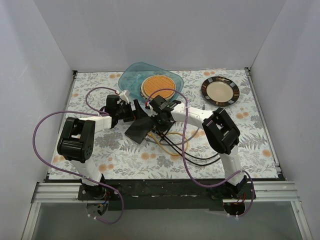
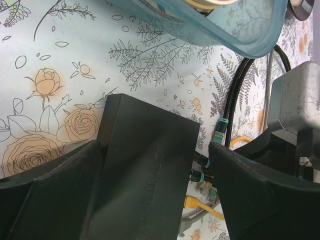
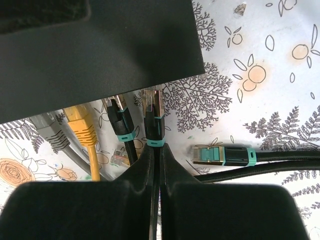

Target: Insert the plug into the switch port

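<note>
The switch [image 1: 139,128], a flat matte-black box, sits tilted at the table's middle. In the left wrist view the switch [image 2: 145,175] lies between my left gripper's [image 2: 155,150] fingers, which hold it by its sides. My right gripper [image 3: 159,150] is shut on a black cable just behind its teal-banded plug [image 3: 154,120]. The plug's tip is at the switch's [image 3: 100,50] socket edge. A yellow plug [image 3: 81,127], a grey plug [image 3: 50,134] and another black plug [image 3: 120,122] run into the same edge. In the top view my left gripper [image 1: 131,111] and right gripper [image 1: 159,116] meet over the switch.
A loose teal-banded plug [image 3: 222,156] lies on the flowered cloth to the right. Black and yellow cables [image 1: 175,146] loop in front of the switch. A teal container [image 1: 152,82] with a round orange disc stands behind. A dark-rimmed plate [image 1: 220,91] is at the back right.
</note>
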You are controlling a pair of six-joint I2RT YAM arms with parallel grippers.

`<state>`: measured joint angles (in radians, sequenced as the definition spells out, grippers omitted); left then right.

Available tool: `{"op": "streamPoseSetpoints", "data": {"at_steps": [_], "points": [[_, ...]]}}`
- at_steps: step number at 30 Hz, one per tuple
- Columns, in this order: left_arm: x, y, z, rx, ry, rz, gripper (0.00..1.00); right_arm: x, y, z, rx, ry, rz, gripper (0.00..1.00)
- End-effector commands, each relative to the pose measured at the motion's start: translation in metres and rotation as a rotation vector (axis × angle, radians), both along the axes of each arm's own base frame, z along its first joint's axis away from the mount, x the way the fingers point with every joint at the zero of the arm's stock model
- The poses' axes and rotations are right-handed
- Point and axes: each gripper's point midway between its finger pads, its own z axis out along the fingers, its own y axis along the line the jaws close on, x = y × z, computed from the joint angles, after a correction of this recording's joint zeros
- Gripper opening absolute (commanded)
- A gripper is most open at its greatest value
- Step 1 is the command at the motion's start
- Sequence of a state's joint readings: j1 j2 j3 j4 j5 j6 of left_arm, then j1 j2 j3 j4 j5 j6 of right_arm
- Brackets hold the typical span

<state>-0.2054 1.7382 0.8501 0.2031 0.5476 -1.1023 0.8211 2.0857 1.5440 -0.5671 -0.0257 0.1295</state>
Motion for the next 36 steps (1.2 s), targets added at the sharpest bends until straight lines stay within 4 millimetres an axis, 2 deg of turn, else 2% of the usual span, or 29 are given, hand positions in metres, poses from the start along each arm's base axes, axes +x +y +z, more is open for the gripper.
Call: {"op": "streamPoseSetpoints", "data": {"at_steps": [1,5,6,12,21,30,36], "points": [[-0.005,-0.009,0.007,-0.003,-0.017,-0.035,0.89,0.005,-0.004,-0.015,-0.050,-0.023,-0.023,0.01],[-0.005,-0.009,0.000,0.004,-0.002,-0.032,0.89,0.006,-0.003,-0.002,-0.003,-0.074,-0.028,0.01],[-0.004,-0.009,0.000,0.004,-0.004,-0.031,0.89,0.009,0.000,0.007,0.023,-0.098,-0.031,0.01],[-0.004,-0.008,-0.004,0.009,0.003,-0.027,0.89,0.011,-0.003,0.018,0.048,-0.143,-0.039,0.01],[-0.003,-0.009,-0.002,0.008,-0.002,-0.031,0.89,0.004,0.004,0.004,0.047,-0.086,-0.011,0.01],[-0.001,-0.012,-0.004,-0.009,0.017,-0.019,0.89,-0.011,0.021,0.003,0.060,-0.075,0.020,0.01],[-0.002,-0.012,-0.004,-0.007,0.016,-0.020,0.89,-0.010,0.028,0.005,0.073,-0.082,0.020,0.01]]}}
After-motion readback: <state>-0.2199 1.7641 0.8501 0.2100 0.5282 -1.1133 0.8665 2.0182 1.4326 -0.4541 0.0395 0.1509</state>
